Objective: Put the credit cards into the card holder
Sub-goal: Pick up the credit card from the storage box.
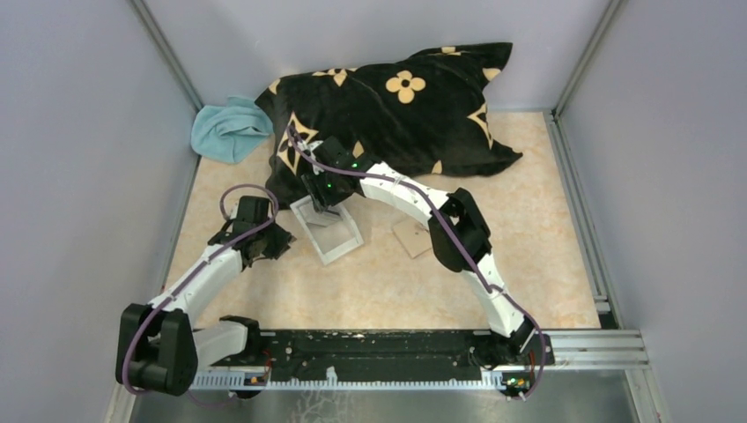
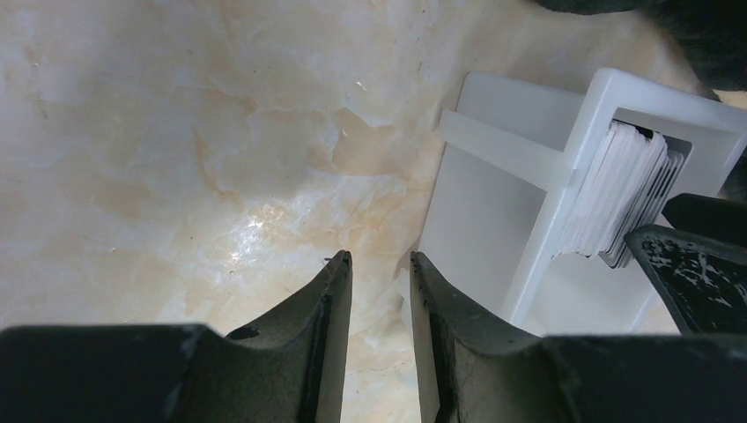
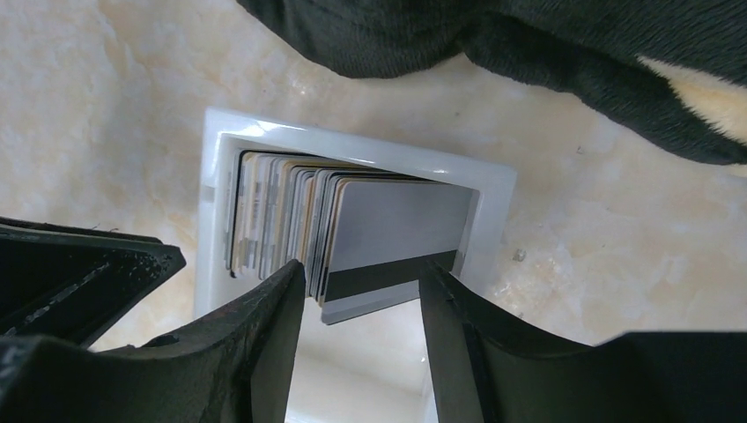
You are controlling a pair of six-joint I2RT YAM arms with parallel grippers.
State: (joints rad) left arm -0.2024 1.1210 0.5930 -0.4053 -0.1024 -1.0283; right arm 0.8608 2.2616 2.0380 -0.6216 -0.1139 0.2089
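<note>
A stack of credit cards [image 3: 396, 229] stands on edge, leaning, at the far end of a white shallow tray [image 3: 352, 145]; the front card is grey with a black stripe. My right gripper [image 3: 361, 273] is open just above that stack, its fingertips on either side of the front card's lower edge, holding nothing. In the top view it hangs over the tray's [image 1: 339, 242] far end. My left gripper [image 2: 380, 257] is left of the tray [image 2: 493, 203], jaws narrowly apart over bare table. The cards [image 2: 617, 189] show beside it. The tan card holder [image 1: 411, 236] lies flat right of the tray.
A black pillow [image 1: 396, 106] with tan flowers lies right behind the tray, and its edge [image 3: 528, 44] comes close to the tray's rim. A teal cloth [image 1: 227, 128] sits in the back left corner. Grey walls close in three sides.
</note>
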